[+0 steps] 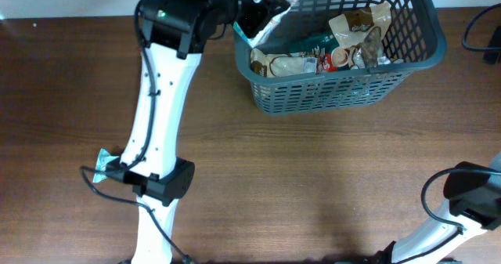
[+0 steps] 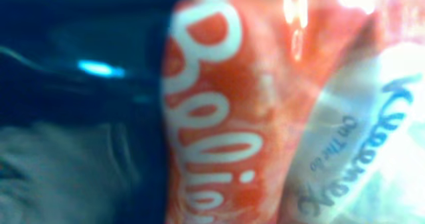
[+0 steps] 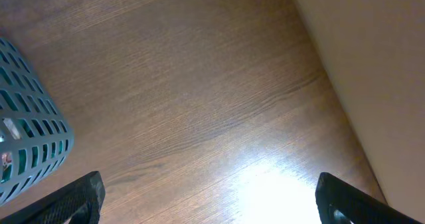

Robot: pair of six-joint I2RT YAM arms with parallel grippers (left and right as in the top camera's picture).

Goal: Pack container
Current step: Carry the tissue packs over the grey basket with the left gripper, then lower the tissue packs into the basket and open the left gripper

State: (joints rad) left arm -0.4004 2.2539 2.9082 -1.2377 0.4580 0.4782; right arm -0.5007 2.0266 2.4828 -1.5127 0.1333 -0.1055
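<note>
Over the container's (image 1: pixel 407 56) rim, left claw (image 1: pixel 257 15) grips a red packet (image 2: pixel 226 117); right claw (image 3: pixel 211 201) released.

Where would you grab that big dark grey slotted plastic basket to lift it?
Probably the thick rim of the dark grey slotted plastic basket, on its near long side, pinched from above: the rim stands proud and bare there, while packets lie inside.

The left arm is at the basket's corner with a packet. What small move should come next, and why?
Probably shift the left pincer slightly right, farther over the container, before releasing. Its red packet seems to hang just above the left rim corner, so dropping it now might catch the rim.
</note>
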